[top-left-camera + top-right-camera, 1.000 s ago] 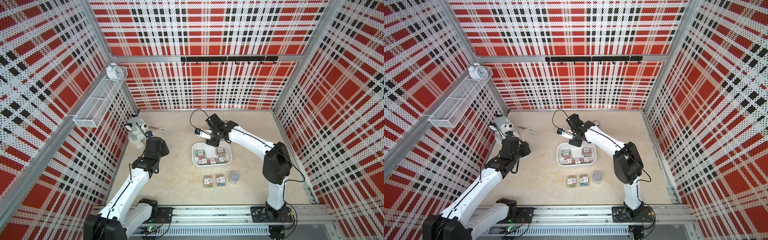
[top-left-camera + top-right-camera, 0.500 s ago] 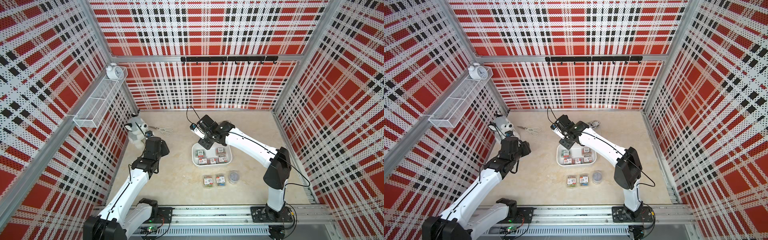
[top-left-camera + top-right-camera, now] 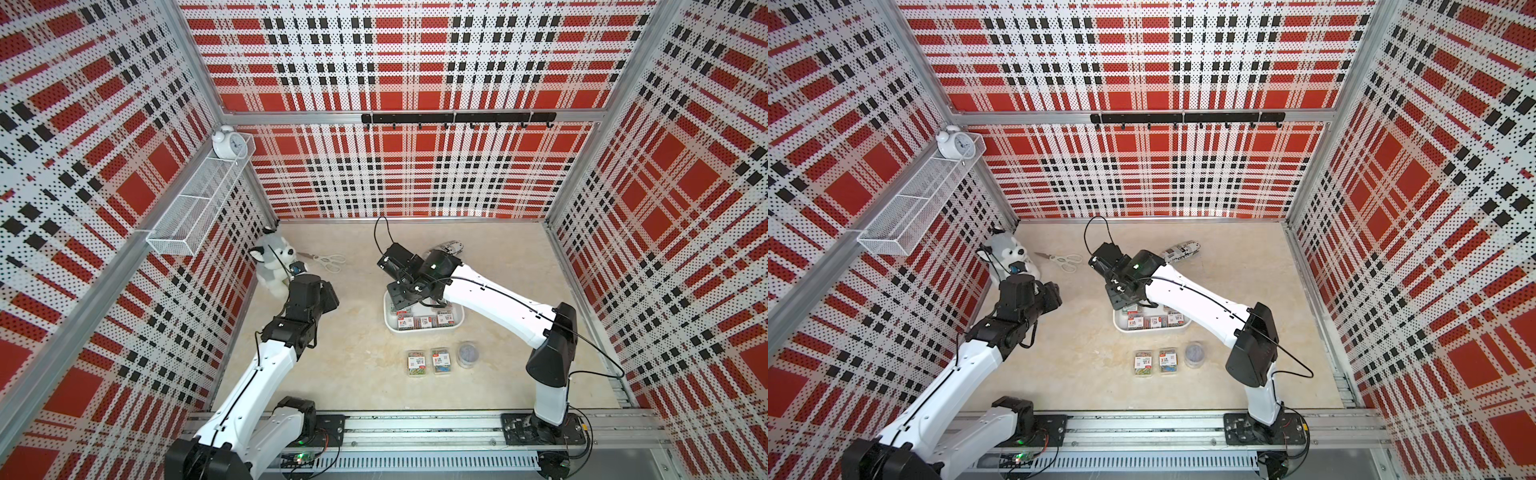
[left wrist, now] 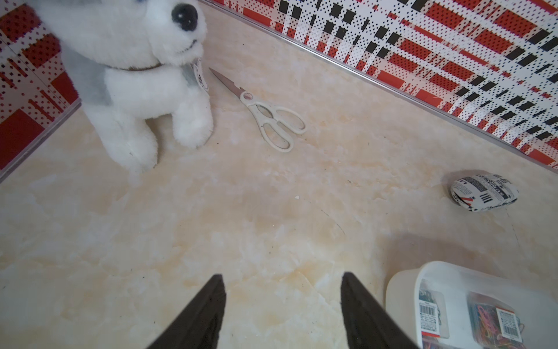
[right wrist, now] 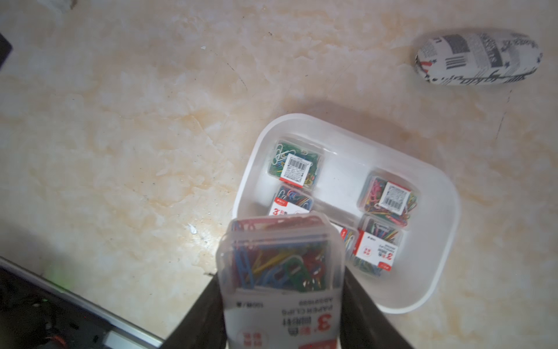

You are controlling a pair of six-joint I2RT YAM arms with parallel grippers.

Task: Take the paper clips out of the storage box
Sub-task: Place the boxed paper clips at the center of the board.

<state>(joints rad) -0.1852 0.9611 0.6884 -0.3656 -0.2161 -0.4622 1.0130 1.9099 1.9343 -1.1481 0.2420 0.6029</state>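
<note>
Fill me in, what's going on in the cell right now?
The right gripper holds one clear case of paper clips between its fingers, lifted above the white storage box. More cases lie inside the box. Two cases and the round tub sit on the table in front of it. The left gripper is open and empty, hovering near the plush dog.

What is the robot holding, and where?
The right gripper pinches a paper clip case by its two sides; the left gripper is empty.
</note>
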